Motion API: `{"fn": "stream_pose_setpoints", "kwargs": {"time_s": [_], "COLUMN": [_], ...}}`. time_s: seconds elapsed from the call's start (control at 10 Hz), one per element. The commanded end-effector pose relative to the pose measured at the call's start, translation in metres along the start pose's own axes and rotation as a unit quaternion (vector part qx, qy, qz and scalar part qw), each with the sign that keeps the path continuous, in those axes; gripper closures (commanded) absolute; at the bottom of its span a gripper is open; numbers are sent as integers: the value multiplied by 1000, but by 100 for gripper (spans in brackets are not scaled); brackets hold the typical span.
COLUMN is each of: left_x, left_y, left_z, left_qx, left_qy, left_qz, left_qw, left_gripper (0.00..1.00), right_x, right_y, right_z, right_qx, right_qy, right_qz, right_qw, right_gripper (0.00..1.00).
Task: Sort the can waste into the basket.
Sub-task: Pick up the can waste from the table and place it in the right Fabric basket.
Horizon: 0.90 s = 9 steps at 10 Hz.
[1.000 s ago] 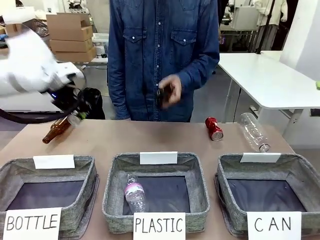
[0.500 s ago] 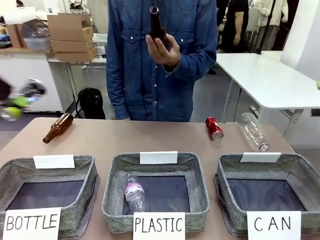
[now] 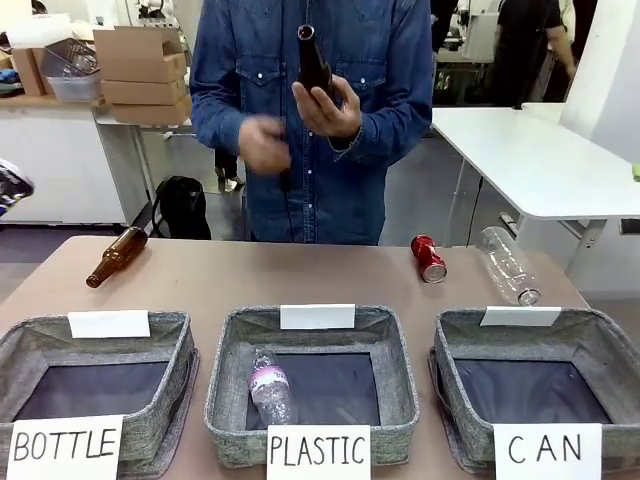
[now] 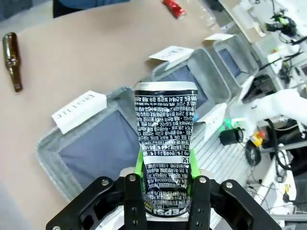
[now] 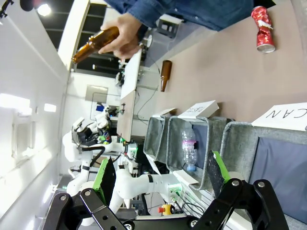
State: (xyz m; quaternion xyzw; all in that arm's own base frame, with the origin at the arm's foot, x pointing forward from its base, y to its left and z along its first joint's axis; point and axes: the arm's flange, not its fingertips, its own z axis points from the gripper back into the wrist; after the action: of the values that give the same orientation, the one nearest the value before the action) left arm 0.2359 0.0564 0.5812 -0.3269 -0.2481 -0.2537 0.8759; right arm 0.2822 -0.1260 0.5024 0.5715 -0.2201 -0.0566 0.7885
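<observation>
Black can (image 4: pixel 165 158), pale print, clamped between fingers (image 4: pixel 135 201)

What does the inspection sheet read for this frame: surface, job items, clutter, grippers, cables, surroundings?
surface: brown table, three baskets along its near edge.
job's things: black can held; red can lying on the far side; CAN basket empty.
clutter: lying brown bottle and clear bottle on the table; plastic bottle in PLASTIC basket; BOTTLE basket empty.
grippers: left gripper shut on black can; right gripper open, empty.
cables: nothing seen on the table.
surroundings: person opposite, holding held brown bottle; cardboard boxes; white table.
</observation>
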Motion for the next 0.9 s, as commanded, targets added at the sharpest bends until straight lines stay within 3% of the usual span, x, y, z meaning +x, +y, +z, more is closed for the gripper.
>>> {"fn": "stream_pose_setpoints", "kwargs": {"time_s": [0.0,0.1,0.2,0.3,0.4,0.6,0.7,0.8], "left_x": [-9,2,14,23,22,-1,-25,-46], "left_y": [-8,-13,-17,-5,17,61,81,95], "left_z": [9,-17,-12,12,38,116,165,202], "left_qx": [-15,-51,-40,17,22,13,68,83], "left_qy": [-5,37,40,26,43,12,-15,-65], "left_qz": [-8,-46,-72,-80,-77,-39,7,57], "left_qw": [1000,997,996,996,996,999,998,993], "left_gripper": [63,63,63,63,63,63,63,63], "right_x": [2,2,2,2,2,2,2,2], "right_y": [0,0,0,0,0,0,0,0], "right_z": [-1,-1,-1,-1,-1,-1,-1,-1], "right_qx": [12,12,12,12,12,12,12,12], "right_qy": [-6,-6,-6,-6,-6,-6,-6,-6], "right_qz": [13,13,13,13,13,13,13,13], "right_qw": [1000,1000,1000,1000,1000,1000,1000,1000], "right_gripper": [0,0,0,0,0,0,0,0]}}
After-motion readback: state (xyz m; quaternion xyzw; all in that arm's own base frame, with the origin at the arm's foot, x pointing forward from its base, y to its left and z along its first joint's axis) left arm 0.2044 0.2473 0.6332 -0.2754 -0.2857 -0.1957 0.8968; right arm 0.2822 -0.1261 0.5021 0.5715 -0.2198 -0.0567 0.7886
